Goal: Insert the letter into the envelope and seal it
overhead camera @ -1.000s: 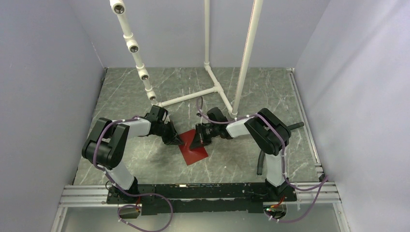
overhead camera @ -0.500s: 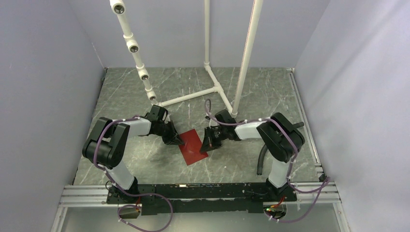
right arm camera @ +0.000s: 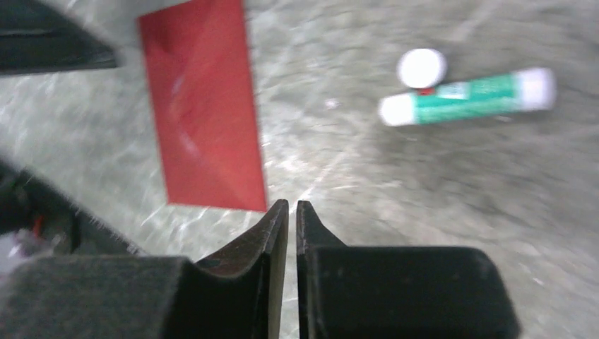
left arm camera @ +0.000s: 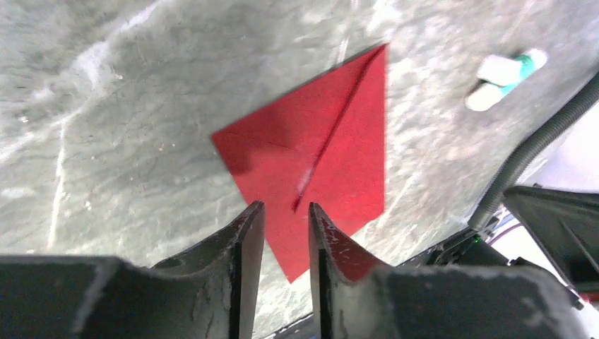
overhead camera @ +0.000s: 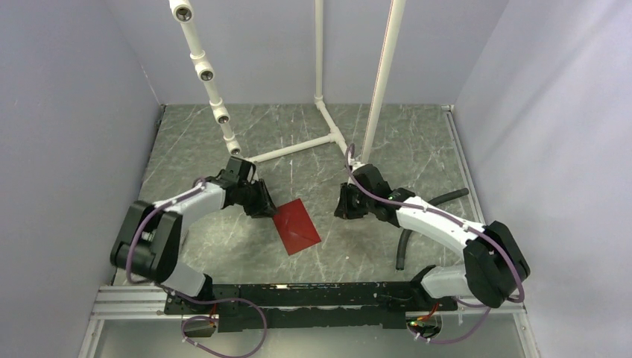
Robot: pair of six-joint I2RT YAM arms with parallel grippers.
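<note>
Left gripper point(left arm camera: 285, 207) narrowly parted, right gripper point(right arm camera: 292, 203) closed, both empty.
Dark red rectangular paper envelope point(overhead camera: 296, 226) lies flat between them, nearer the left.

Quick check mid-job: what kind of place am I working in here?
Most likely a lab robot test cell, not an office: plain pale walls box in a marble-patterned table, a white pipe frame stands at the back, and an aluminium rail runs along the near edge.
</note>
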